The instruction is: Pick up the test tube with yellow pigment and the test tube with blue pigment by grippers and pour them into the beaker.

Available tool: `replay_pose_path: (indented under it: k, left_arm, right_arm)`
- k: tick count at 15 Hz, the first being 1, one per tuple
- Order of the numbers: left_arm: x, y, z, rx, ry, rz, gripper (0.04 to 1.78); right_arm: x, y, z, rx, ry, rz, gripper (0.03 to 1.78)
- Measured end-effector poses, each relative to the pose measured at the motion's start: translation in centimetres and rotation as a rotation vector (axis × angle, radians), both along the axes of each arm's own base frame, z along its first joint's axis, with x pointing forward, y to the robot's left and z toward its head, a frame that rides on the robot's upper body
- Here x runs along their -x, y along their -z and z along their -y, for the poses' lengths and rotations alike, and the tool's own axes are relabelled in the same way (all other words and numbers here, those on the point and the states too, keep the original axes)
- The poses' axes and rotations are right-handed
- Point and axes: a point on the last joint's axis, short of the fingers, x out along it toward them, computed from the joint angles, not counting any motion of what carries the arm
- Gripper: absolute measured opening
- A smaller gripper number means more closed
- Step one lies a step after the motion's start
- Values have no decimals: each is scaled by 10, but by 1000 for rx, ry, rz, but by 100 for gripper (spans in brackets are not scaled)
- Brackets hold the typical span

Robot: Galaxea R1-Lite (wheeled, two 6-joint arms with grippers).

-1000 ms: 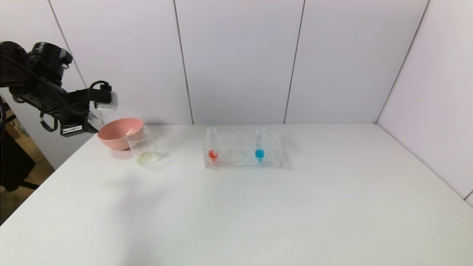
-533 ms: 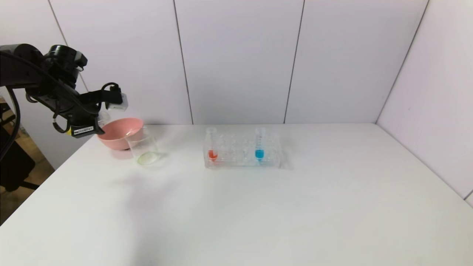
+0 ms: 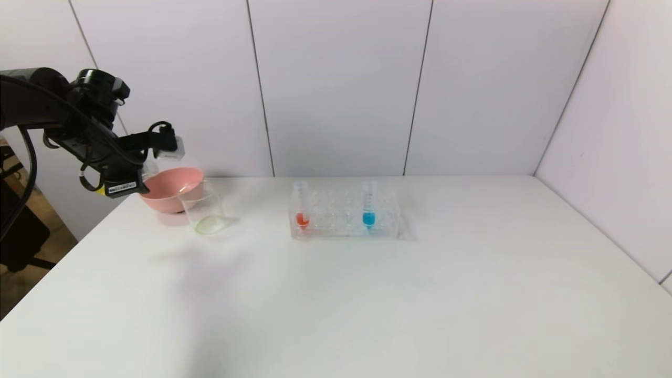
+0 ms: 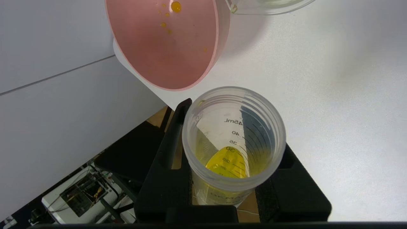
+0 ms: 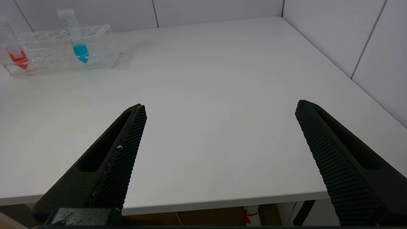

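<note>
My left gripper (image 4: pixel 233 156) is shut on the test tube with yellow pigment (image 4: pixel 233 136), which is tilted with its open mouth towards the camera and yellow liquid pooled inside. In the head view the left gripper (image 3: pixel 137 177) hangs over the table's far left edge, just left of the pink bowl. The clear beaker (image 3: pixel 205 210) stands in front of that bowl with a thin yellowish film at its bottom. The test tube with blue pigment (image 3: pixel 369 207) stands upright in the rack. My right gripper (image 5: pixel 221 108) is open and empty above the table's near edge.
The pink bowl (image 3: pixel 170 189) touches the beaker's back left side and has orange-yellow droplets inside (image 4: pixel 165 41). The clear rack (image 3: pixel 344 215) also holds a red-liquid tube (image 3: pixel 301 207) at its left end. White wall panels close off the back and right.
My left arm has moved slightly right and down with the yellow tube, keeping the gripper close to the pink bowl. The rest of the scene is unchanged.
</note>
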Motion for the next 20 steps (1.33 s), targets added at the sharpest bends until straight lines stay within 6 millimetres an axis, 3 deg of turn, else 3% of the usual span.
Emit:
replay_pose_path:
  k: [6,20]
  left_arm:
    - [-9,-8,-2,-84,164,99,54]
    - [-32,4,-6,-99,313,198,54]
  right_arm:
    - [0,0,0,0,0,0,171]
    - [0,0,0,0,0,0,171]
